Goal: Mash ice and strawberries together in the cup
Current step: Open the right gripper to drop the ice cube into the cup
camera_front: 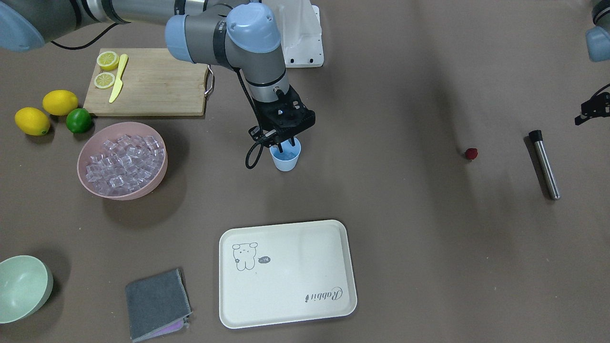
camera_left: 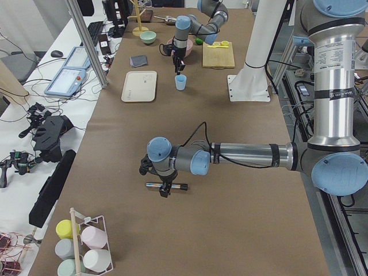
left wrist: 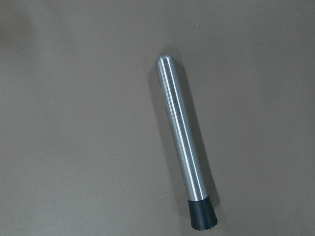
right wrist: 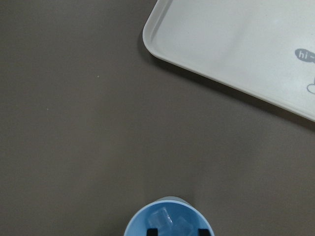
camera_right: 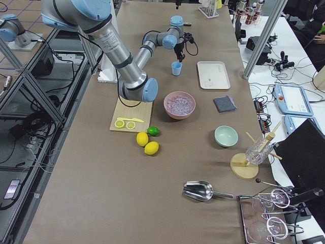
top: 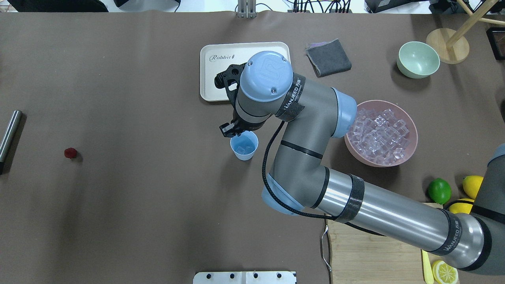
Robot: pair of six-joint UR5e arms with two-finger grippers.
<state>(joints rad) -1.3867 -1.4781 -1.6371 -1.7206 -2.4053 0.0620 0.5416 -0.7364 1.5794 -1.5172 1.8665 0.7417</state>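
Right gripper (camera_front: 287,142) is hanging directly over the cup (camera_front: 285,161). Its fingers (right wrist: 153,231) are standing slightly apart at the rim, clamping nothing. The right wrist view is showing ice (right wrist: 170,222) lying in the cup between the fingertips, which the front view is partly hiding. In the front view the strawberry (camera_front: 471,153) is lying at 3 o'clock of the cup, well apart. Left gripper (camera_front: 591,110): finger spread cannot be told.
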